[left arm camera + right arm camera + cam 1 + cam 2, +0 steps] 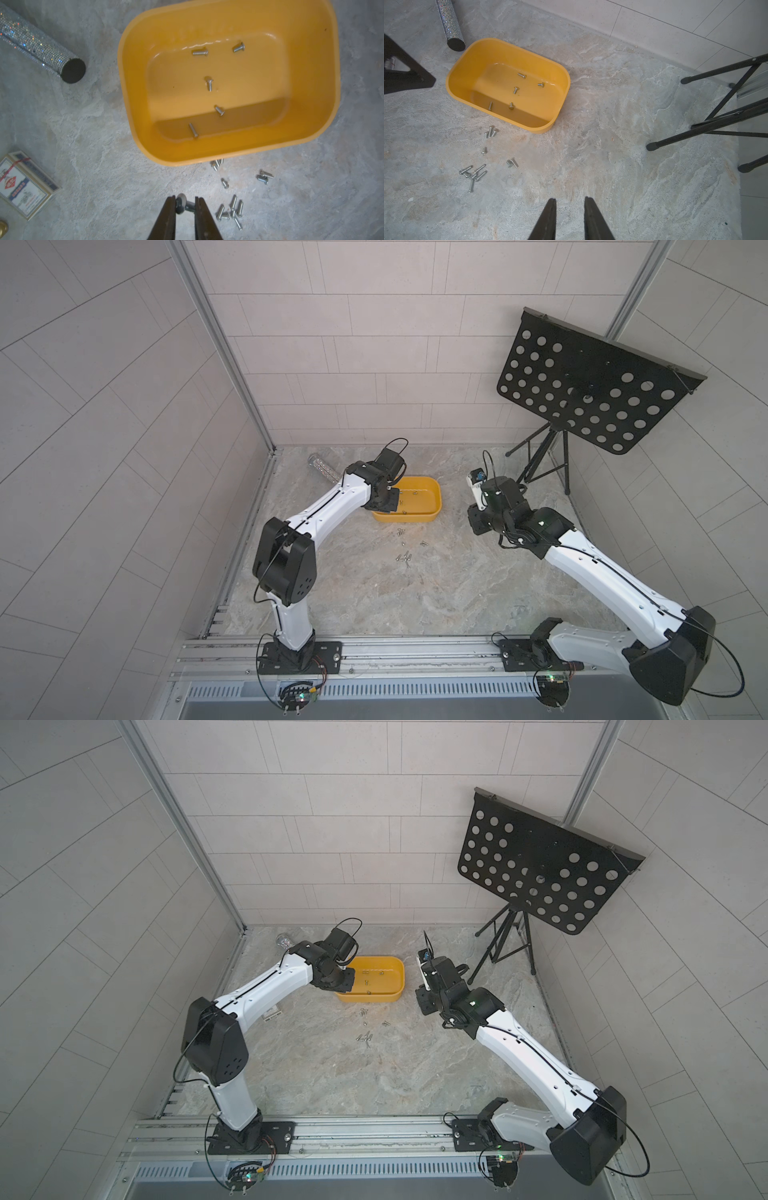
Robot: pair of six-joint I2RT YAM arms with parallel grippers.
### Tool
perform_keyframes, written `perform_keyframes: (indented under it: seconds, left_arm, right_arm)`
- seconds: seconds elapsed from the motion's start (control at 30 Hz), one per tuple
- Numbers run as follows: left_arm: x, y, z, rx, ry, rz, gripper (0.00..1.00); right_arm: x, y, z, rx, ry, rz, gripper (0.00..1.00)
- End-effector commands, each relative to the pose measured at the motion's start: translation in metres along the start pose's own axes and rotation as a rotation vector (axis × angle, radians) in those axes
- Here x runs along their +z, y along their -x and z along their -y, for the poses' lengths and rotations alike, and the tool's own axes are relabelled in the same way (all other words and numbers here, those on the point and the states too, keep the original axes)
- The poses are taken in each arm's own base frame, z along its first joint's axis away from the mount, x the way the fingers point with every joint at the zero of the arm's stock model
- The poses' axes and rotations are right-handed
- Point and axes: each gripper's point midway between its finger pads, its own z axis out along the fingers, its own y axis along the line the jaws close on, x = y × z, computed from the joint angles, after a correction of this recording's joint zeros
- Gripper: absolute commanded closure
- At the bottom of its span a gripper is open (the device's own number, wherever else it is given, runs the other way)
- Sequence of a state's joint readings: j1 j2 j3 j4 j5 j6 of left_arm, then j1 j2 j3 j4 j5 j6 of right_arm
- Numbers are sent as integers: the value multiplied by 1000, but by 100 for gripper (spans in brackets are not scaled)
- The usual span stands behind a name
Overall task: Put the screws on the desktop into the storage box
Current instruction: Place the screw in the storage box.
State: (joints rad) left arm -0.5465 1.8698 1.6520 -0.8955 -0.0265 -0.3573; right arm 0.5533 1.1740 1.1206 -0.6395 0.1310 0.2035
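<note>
Over the left end of the storage box (415, 517), my left arm (328, 506) reaches in from its base at the desk's front edge, elbow raised and wrist bent down. The left gripper (185, 204) is clamped on 1 screw (188, 206) lying crosswise between its tips. 5 screws (209, 84) lie inside the box; the loose screws (473, 175) are scattered on the desk (436, 597) just in front of its near wall. My right arm (602, 572) stretches in from the front right corner. Its right gripper (570, 207) hangs above bare desk to the right of the box, jaws slightly apart, holding nothing.
</note>
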Motion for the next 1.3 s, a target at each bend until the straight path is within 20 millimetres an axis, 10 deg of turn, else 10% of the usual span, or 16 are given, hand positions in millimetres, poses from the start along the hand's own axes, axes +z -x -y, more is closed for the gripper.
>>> perform_keyframes:
  seconds: [0.0, 0.7, 1.27]
  left_arm:
    - [14, 6, 5, 46, 17, -46, 81]
    - [108, 27, -16, 13, 49, -185, 82]
    - [90, 43, -23, 19, 51, -138, 68]
  right_arm:
    - [-3, -2, 3, 7, -5, -2, 71]
    - [5, -7, -1, 10, 10, -27, 71]
    - [8, -7, 0, 9, 2, -37, 68]
